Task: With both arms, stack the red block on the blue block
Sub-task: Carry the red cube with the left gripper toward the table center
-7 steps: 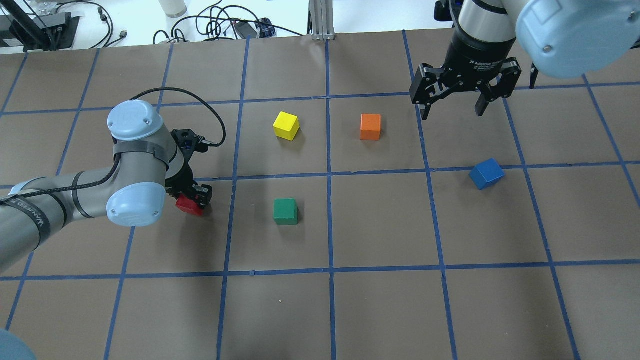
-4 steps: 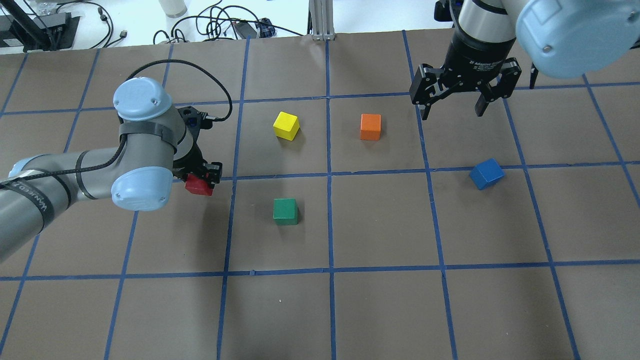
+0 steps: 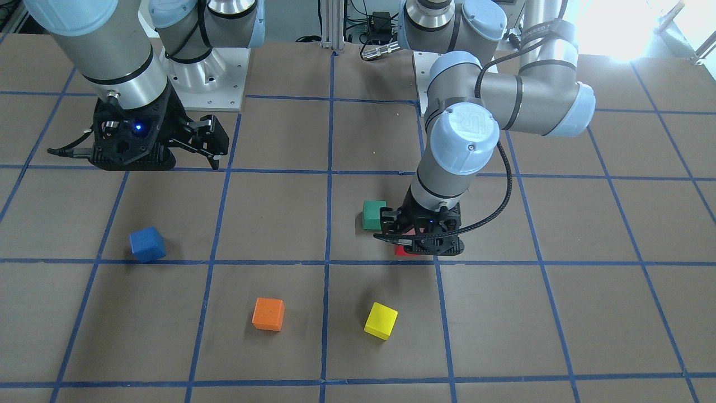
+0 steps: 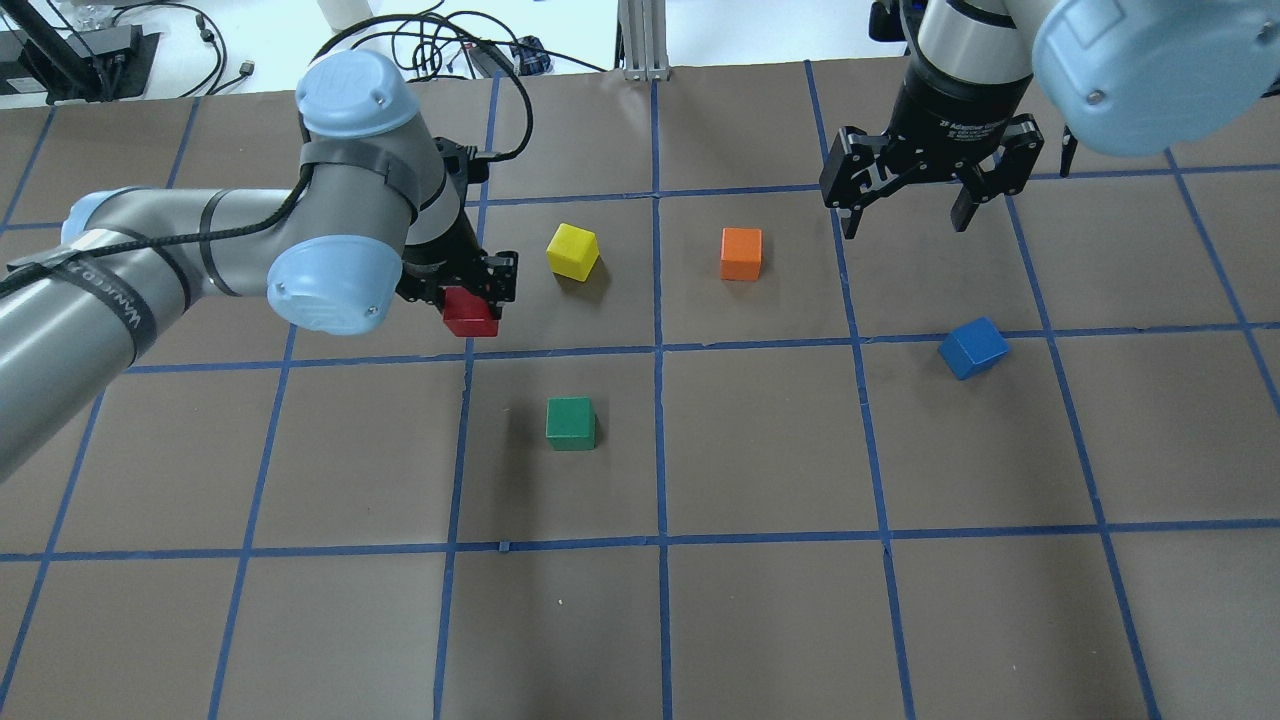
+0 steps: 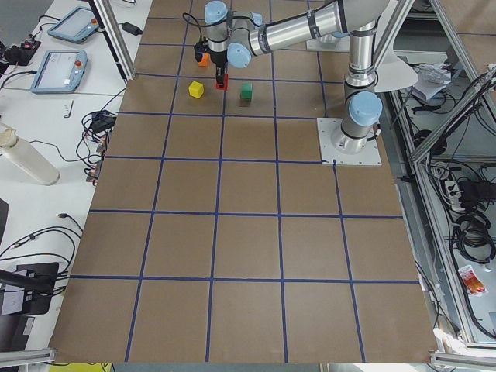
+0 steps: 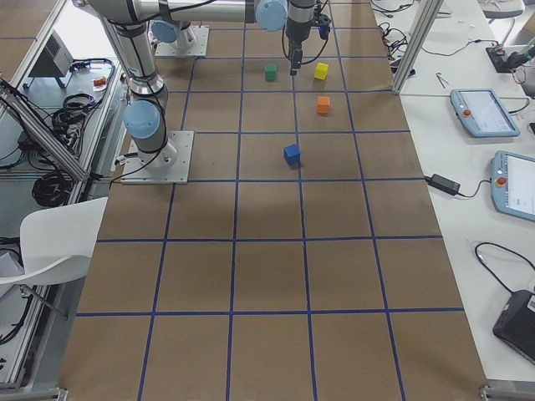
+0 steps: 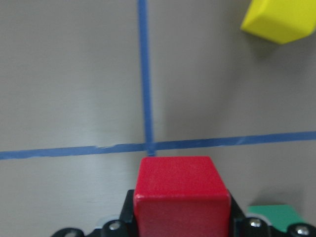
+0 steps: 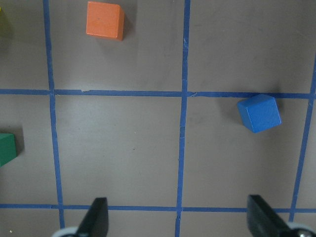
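Nearest the robot, the green block (image 4: 571, 422) is sitting on the tabletop (image 4: 760, 600). Farther out on the right, the blue block (image 4: 972, 347) is lying askew to the grid lines, well apart from the rest. The left gripper (image 4: 470, 305) is holding the red block (image 4: 470, 317) above the tabletop near the yellow block (image 4: 573, 250), jaws clenched on it. Nearer the robot than the orange block (image 4: 741, 253), and right of it, the right gripper (image 4: 905, 230) is hovering, jaws spread and grasping nothing.

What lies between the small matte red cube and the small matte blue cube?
Nothing: overhead view shows only taped tabletop between red cube and blue cube.
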Controlling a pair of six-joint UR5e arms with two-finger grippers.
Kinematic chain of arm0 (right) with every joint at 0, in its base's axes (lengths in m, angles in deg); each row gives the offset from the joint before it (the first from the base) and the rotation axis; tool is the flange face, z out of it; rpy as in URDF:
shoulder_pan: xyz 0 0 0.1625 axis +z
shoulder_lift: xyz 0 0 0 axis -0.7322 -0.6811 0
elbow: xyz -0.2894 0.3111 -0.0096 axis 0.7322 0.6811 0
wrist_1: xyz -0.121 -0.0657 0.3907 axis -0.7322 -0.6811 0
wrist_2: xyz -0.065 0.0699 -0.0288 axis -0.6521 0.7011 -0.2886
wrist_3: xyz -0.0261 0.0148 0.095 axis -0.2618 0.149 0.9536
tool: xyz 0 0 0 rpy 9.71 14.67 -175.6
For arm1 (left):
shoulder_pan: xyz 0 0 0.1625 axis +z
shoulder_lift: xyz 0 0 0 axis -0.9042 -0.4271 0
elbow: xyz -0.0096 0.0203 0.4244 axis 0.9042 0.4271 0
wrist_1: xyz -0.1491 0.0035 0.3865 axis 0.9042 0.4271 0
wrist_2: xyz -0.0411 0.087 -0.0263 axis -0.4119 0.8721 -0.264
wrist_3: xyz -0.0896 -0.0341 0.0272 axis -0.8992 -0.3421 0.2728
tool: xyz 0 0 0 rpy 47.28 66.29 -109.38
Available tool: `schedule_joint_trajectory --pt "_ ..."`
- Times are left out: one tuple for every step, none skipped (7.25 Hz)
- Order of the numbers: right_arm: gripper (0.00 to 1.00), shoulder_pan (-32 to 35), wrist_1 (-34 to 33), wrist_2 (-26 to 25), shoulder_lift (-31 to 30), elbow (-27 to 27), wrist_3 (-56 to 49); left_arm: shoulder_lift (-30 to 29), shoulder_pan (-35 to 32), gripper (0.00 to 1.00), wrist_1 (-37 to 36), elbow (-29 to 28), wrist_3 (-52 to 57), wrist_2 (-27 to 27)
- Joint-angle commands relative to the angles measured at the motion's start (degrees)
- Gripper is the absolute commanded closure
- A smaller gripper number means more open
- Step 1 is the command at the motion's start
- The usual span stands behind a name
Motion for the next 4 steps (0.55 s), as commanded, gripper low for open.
schedule_joint_trajectory --pt "0.00 0.0 0.0 0.0 -0.1 0.0 0.1 -5.7 -6.3 0.90 0.6 -6.7 -7.6 -1.8" --pt "0.00 0.0 0.0 0.0 -0.1 0.0 0.1 -9.0 -9.1 0.90 0.7 -9.8 -9.8 -1.2" --pt "0.00 0.0 -0.1 0.0 -0.1 0.0 0.1 -11.6 -10.8 0.90 0.7 -11.2 -10.3 -0.6" --pt "0.00 0.0 -0.1 0.2 0.0 0.0 0.1 -13.7 -12.0 0.90 0.6 -11.3 -10.7 -0.4"
